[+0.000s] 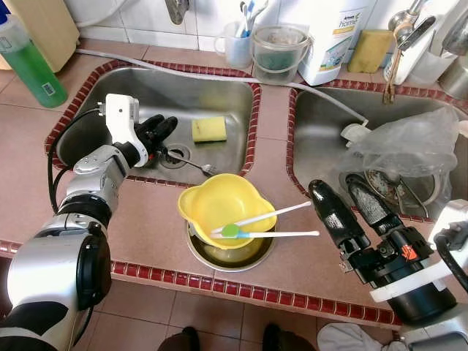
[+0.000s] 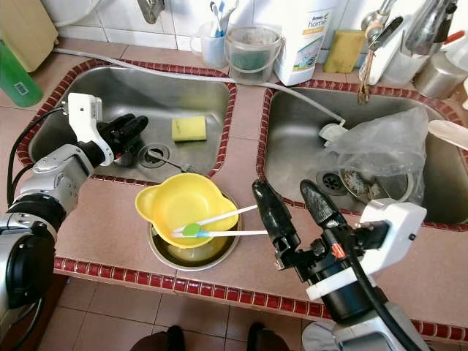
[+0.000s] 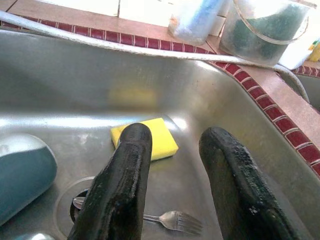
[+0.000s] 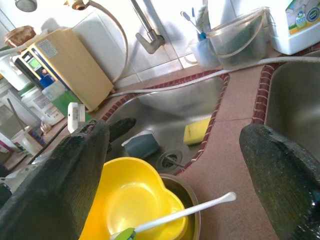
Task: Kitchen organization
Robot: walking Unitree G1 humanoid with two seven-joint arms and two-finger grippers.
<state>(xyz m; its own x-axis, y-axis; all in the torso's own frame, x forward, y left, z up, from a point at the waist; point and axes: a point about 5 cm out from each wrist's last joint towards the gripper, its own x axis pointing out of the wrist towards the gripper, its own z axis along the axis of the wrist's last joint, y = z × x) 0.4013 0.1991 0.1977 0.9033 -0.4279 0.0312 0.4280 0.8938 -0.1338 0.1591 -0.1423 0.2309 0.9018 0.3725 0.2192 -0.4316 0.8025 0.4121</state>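
A yellow scalloped bowl (image 1: pixel 219 201) rests tilted in a steel bowl (image 1: pixel 252 257) on the tiled counter in front of the two sinks. Two white-handled utensils (image 1: pixel 281 234), one with a green tip, lie across its rim. My right gripper (image 1: pixel 335 184) hovers open just right of the bowls, level with the utensil handles. My left gripper (image 1: pixel 167 129) is open and reaches into the left sink (image 1: pixel 139 84), above the drain. On the sink floor a fork (image 3: pixel 172 220) lies by the drain, and a yellow sponge (image 3: pixel 155 137) sits just beyond the fingertips.
A crumpled plastic bag (image 1: pixel 409 142) covers the right sink. A clear bucket (image 1: pixel 280 50), a cup of toothbrushes (image 1: pixel 235 44), a white detergent bottle (image 1: pixel 333 36) and a green bottle (image 1: pixel 25 66) line the back. A grey-blue object (image 3: pixel 22 170) lies in the left sink.
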